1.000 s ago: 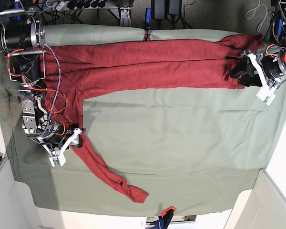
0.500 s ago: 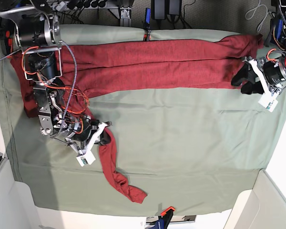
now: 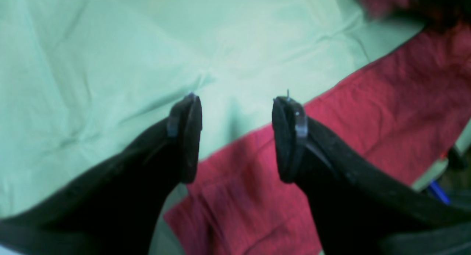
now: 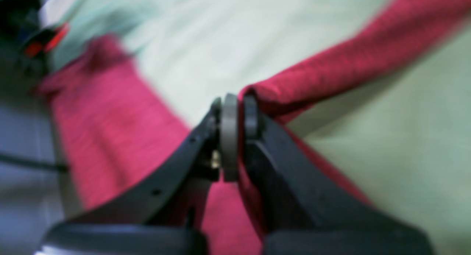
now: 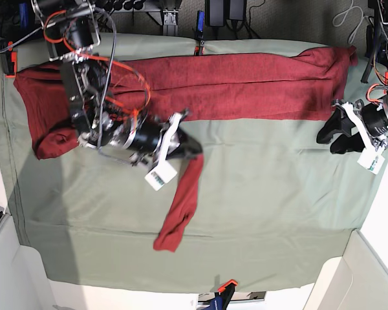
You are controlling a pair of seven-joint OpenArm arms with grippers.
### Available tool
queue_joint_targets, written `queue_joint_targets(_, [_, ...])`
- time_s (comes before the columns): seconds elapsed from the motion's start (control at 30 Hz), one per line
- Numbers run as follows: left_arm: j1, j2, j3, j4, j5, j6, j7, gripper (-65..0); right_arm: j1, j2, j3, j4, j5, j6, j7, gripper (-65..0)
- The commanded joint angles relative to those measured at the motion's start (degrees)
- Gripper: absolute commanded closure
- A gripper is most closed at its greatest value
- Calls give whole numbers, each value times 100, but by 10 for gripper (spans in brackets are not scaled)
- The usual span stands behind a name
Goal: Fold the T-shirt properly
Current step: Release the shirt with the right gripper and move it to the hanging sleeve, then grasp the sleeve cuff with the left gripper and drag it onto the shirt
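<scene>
The dark red T-shirt lies stretched along the far side of the table, and one long sleeve trails toward the near edge. My right gripper is near the table's middle, shut on the upper end of that sleeve. The right wrist view shows the right gripper with its jaws pinched on a fold of the red sleeve. My left gripper hovers just off the shirt's end, over the green cloth. In the left wrist view the left gripper stands open and holds nothing, with the shirt's edge below it.
A sage-green table cloth covers the table. A clamp holds it at the near edge, and another clamp at the far edge. Cables and power strips lie behind the table. White walls border the near corners.
My right gripper has shut on the sleeve and carried it toward the table's middle. The left gripper, still open, has slid off the shirt's end toward the near side.
</scene>
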State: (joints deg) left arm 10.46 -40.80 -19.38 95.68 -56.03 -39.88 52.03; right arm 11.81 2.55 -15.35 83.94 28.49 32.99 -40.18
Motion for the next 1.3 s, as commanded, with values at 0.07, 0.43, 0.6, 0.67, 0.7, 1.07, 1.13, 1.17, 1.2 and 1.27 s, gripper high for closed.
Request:
queue_joint_targets(0.07, [-109,-127,-55,74,-120,-12,-186,-336,-306,164,-328,688,105,46,109,0])
queue_joint_targets(0.43, [-507,151,538,74,162,-12,-433,-346,-660,221,-256,1119,-146,-22,177,-381])
queue_joint_targets(0.6, [-1276,487,1810,-175,1314,-12,-962,-400,-660,221,400,1259,-149,-24,170,-384])
queue_joint_targets(0.67, [-1672,726,2199,-509,1685,-12,-1095,-400,-660,223,874,1397,-146,-26,92,-384])
queue_joint_targets(0.7, [-1875,868,2347,-721,1843,-12,-1126,-400,-662,223,1143,1473,-149,-35,39,-384])
queue_joint_targets(1.07, [-3423,2472,2723,-3512,2710,369,-1506,-400,-793,837,3633,1596,354,-90,-83,-384])
queue_joint_targets(1.13, [-3488,2671,2723,-3716,2726,367,-1502,-400,-901,984,3790,1596,411,-90,-85,-383])
queue_joint_targets(1.17, [-3493,2754,2723,-3731,2736,369,-1502,-400,-962,1036,3838,1596,413,-90,-81,-383])
queue_joint_targets(1.2, [-3493,2833,2723,-3731,2741,369,-1499,-400,-999,1086,3858,1596,442,-90,-85,-383])
queue_joint_targets(1.27, [-3488,2959,2723,-3731,2739,367,-1486,-400,-1095,1145,3864,1596,490,-87,-83,-383])
